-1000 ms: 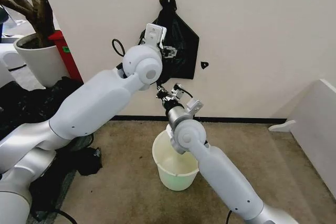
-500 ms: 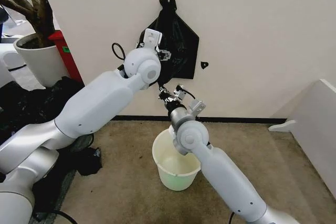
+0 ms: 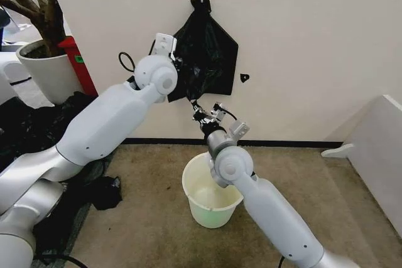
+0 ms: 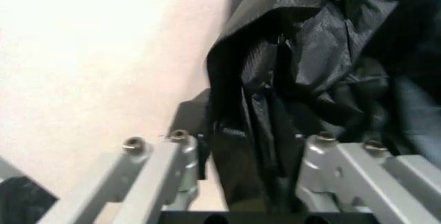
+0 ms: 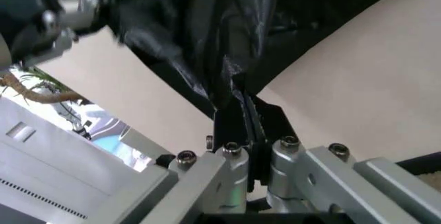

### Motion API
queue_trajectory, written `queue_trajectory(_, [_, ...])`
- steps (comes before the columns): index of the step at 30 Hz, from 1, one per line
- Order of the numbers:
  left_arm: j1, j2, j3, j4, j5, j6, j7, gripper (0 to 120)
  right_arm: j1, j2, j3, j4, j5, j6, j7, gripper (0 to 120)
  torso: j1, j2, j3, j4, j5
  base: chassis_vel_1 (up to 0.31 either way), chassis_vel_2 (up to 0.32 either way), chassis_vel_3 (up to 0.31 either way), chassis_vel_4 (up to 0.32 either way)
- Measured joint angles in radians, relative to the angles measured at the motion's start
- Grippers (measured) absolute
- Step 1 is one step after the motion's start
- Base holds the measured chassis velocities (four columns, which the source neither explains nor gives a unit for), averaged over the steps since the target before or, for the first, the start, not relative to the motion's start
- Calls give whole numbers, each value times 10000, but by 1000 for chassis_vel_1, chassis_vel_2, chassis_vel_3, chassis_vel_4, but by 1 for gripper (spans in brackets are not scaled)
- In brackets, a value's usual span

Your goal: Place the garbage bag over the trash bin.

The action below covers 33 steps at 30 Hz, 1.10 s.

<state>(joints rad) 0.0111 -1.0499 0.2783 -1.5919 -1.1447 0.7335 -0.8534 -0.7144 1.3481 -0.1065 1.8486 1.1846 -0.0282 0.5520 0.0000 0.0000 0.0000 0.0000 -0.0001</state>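
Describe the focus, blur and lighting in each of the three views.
Head view: even light, sharp, the garbage bag dark on the wall above the trash bin. Left wrist view: soft focus, the left gripper fingers blurred around the bag's folds. Right wrist view: the right gripper clamped on film, sheen on the plastic, blurred background.

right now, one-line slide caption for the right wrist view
Right pincer shut on a fold at the lower edge of the black garbage bag hanging against the wall.
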Motion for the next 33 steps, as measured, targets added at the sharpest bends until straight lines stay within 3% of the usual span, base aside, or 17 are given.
queue_trajectory(2, [25,69,-61,22,12,0,17,22,-2,-9,14,3,0,0,-5,0,0,0,0,0,-1,0,0,0,0])
queue_trajectory(7, [156,451,-331,-94,-23,-70,57,1,-16,-67,89,4,4,0,-38,0,0,0,0,2,-1,0,0,0,0])
queue_trajectory(23, [129,542,-405,-753,-374,-510,360,0,-362,-232,188,271,-284,-22,-226,0,0,0,0,1,2,0,0,0,0])
queue_trajectory(33, [109,522,-689,-492,-317,-1297,841,0,-2015,-1509,993,1777,-1476,-389,-1001,32,0,0,-1,-3,3,0,0,0,0])
